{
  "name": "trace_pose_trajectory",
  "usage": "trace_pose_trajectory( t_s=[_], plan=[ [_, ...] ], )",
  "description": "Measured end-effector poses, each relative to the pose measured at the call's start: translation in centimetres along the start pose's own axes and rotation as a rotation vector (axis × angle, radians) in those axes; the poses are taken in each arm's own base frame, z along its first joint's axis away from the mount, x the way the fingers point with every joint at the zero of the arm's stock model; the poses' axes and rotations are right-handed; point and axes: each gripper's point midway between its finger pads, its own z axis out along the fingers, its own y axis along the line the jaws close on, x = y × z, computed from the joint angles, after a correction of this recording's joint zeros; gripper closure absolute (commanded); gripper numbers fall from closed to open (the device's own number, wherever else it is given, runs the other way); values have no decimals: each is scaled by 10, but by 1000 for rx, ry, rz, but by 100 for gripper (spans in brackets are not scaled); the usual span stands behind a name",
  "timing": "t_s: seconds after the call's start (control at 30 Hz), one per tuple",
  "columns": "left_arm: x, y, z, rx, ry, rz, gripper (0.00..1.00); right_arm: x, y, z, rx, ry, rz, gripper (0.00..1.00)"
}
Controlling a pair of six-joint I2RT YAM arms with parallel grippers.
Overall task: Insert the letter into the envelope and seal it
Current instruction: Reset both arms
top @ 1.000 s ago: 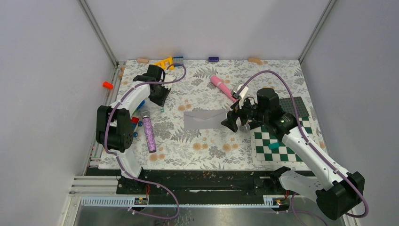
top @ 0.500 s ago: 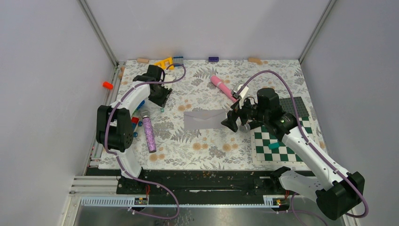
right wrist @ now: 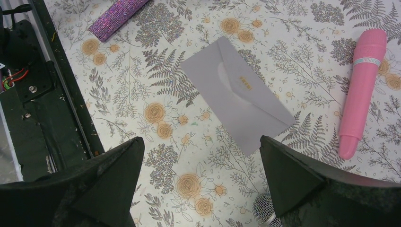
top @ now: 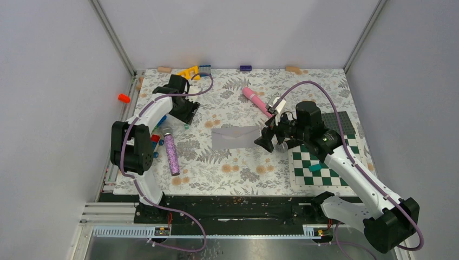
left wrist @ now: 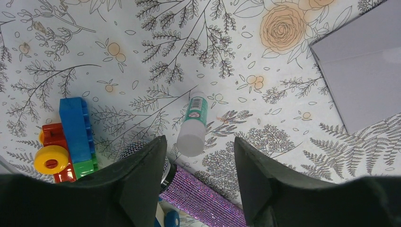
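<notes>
The envelope (top: 236, 137) is lying flat in the middle of the desk (top: 238, 168). The right fingers (right wrist: 108, 179) are hovering wide apart over its right end. The left fingers (left wrist: 142, 175) are standing apart above a small bottle (left wrist: 194, 125), far left.

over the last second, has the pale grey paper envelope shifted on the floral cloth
No. The pale grey paper envelope sits exactly as before, same gap to the green-and-white checkerboard mat.

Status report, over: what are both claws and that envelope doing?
Left gripper open above small white teal-labelled bottle. Right gripper wide open, empty. Pale grey-lavender paper envelope flat, untouched, nothing on it.
</notes>
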Motion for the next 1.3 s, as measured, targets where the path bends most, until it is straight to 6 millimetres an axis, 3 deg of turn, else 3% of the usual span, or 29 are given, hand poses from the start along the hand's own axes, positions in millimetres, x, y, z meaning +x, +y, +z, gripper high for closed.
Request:
trace_pose_trajectory(
  t_s=[0.3,0.47,0.6,0.73,0.87,1.07,1.3],
  plan=[
    [1,5,0,-10,-7,-20,2,0,0,0,0,0,1,0],
    [2,12,-15,-28,-41,-51,1,1,-1,0,8,5,2,0],
    [-3,23,-67,-44,-181,-103,1,5,-8,-6,57,34,12,0],
    [-7,40,-147,-100,-415,-158,1,-2,-22,-20,161,50,7,0],
    [4,39,-204,-160,-598,-164,1,-18,-48,-49,372,19,-10,0],
    [42,19,-221,-162,-682,-196,1,-26,-69,-115,684,-70,-30,1],
    [60,3,-253,-227,-787,-187,1,-24,-51,-187,844,-251,-52,0]
  ],
)
